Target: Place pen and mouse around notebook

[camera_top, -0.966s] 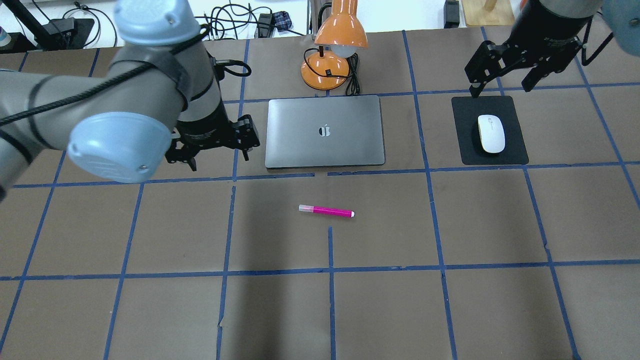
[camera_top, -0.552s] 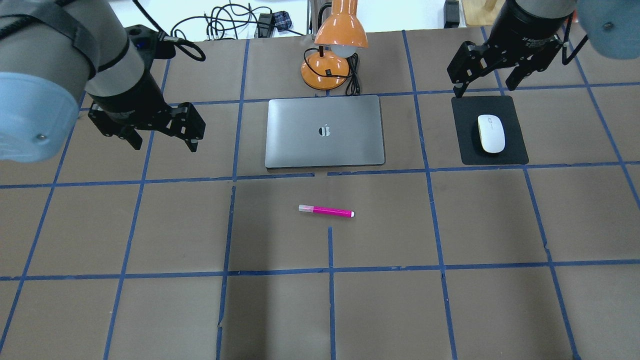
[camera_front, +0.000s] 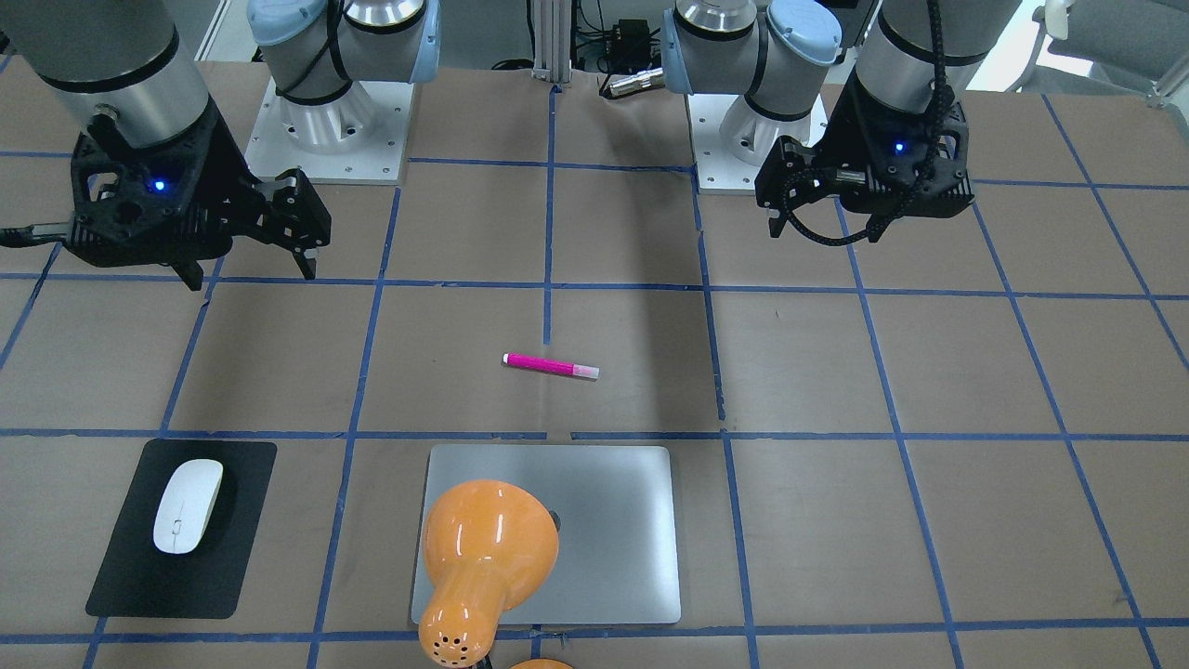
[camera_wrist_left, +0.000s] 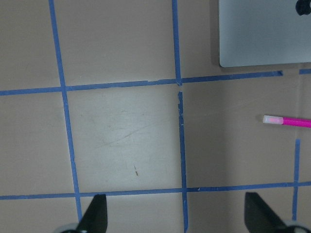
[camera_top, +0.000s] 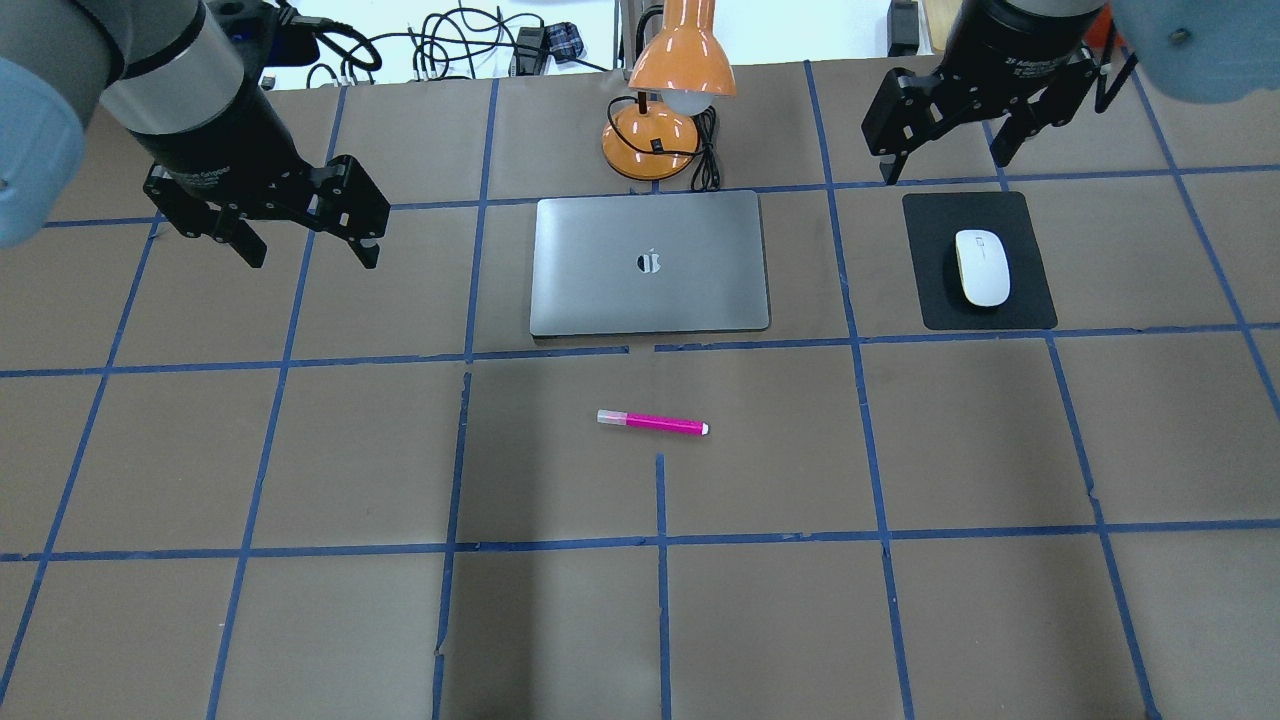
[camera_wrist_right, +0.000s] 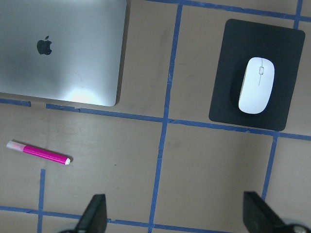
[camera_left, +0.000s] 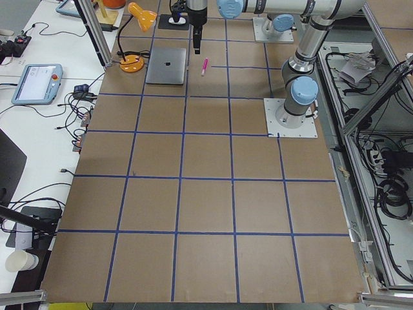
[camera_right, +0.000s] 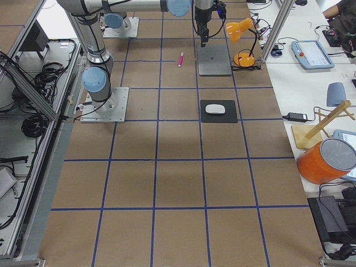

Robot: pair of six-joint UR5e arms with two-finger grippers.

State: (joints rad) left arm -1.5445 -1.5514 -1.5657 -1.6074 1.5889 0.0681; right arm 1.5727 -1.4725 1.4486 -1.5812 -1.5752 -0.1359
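The magenta pen (camera_top: pixel 652 422) lies flat on the table, a little in front of the closed silver notebook (camera_top: pixel 600 285). To the notebook's right, the white mouse (camera_top: pixel 982 266) rests on a black mat (camera_top: pixel 1030 300). My left gripper (camera_top: pixel 312 255) hangs open and empty above the table, left of the notebook. My right gripper (camera_top: pixel 945 168) is open and empty too, above the mat's far edge. The right wrist view shows the pen (camera_wrist_right: pixel 39 152), the notebook (camera_wrist_right: pixel 63 53) and the mouse (camera_wrist_right: pixel 256 85) far below. The left wrist view catches the pen (camera_wrist_left: pixel 286 121) and a notebook corner (camera_wrist_left: pixel 262 34).
An orange desk lamp (camera_top: pixel 668 95) with a black cord stands just behind the notebook. In the front-facing view its shade (camera_front: pixel 488 544) hides part of the notebook (camera_front: pixel 622 520). Blue tape lines grid the brown table.
My left arm has swung left, away from the notebook's left edge, and lifted. My right gripper has drifted left and back from above the mat. Pen, mouse and notebook have not moved.
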